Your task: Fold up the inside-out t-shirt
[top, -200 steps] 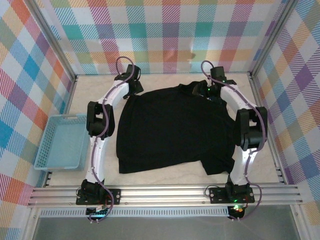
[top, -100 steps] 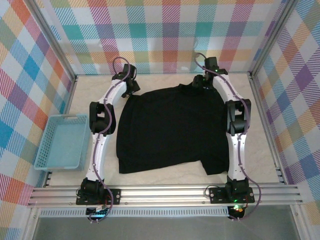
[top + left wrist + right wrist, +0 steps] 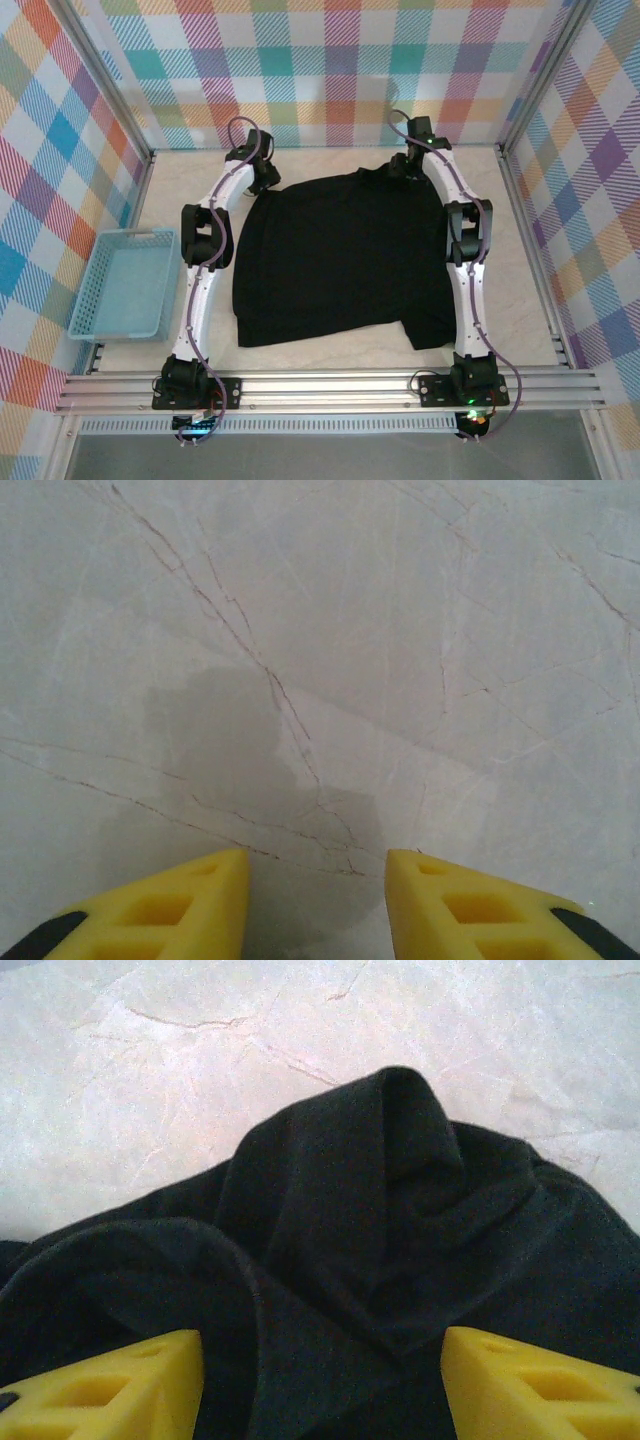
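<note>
The inside-out t-shirt (image 3: 340, 260) is plain black and lies spread flat across the middle of the table, with a bunched fold at its far right corner (image 3: 380, 1210). My left gripper (image 3: 264, 180) hovers by the shirt's far left corner. Its yellow fingertips (image 3: 200, 895) stand apart over bare marble, and the left gripper (image 3: 317, 870) has nothing between them. My right gripper (image 3: 402, 166) is at the far right corner. The right gripper (image 3: 322, 1355) is open wide, with the rumpled black cloth lying under and between its fingers (image 3: 520, 1380), not pinched.
A light blue basket (image 3: 110, 315) sits at the table's left edge. Metal frame rails (image 3: 330, 388) run along the near edge, and chequered walls close in the left, far and right sides. Bare marble (image 3: 330, 158) shows beyond the shirt's far edge.
The right arm has straightened, its elbow swinging in from the right, and its gripper has shifted slightly toward the far edge. The left arm has barely moved. The shirt lies as before.
</note>
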